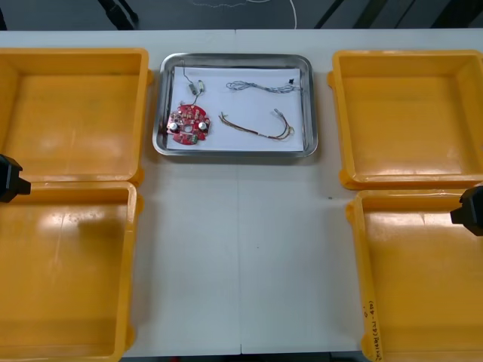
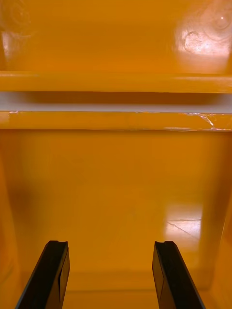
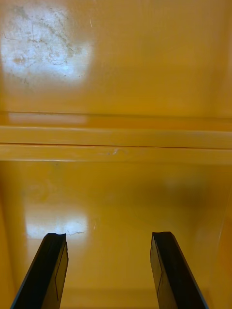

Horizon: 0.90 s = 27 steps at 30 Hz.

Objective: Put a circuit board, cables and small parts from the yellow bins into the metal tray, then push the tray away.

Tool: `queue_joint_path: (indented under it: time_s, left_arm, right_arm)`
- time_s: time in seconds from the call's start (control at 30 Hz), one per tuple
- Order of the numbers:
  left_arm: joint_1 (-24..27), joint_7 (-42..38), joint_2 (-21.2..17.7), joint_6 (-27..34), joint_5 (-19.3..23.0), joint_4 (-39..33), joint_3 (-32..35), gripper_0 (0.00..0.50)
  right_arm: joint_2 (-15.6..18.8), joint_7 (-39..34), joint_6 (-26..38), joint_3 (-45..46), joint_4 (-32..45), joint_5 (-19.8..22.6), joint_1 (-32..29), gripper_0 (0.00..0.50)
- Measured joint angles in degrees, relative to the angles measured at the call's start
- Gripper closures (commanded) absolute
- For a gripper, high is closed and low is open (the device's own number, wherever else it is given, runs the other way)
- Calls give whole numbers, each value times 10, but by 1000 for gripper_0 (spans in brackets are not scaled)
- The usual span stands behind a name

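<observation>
- Bare table (image 1: 241,256) gives an open lane down the middle, between the yellow bins (image 1: 130,256) left and right.
- The metal tray (image 1: 234,152) blocks the lane's far end, just beside both far bins.

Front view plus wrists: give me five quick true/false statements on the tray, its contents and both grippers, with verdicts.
1. The red circuit board lies inside the metal tray. True.
2. The right gripper is open above a yellow bin. True.
3. The tray sits inside one of the yellow bins. False: it stands on the table, between the bins on the far side.
4. The left gripper is shut on a cable. False: the left gripper is open with nothing between its fingers.
5. The red and yellow cable lies in the tray beside the board. True.
</observation>
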State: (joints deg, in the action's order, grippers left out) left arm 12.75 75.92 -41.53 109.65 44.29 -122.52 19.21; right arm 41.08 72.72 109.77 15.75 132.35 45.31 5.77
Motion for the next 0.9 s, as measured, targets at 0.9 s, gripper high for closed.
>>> queue_joint_path:
  time_s: [0.9]
  left_arm:
    - [0,0,0,0,0,0,0,0]
  right_arm:
    - [-30,0,0,9,0,-41,0,0]
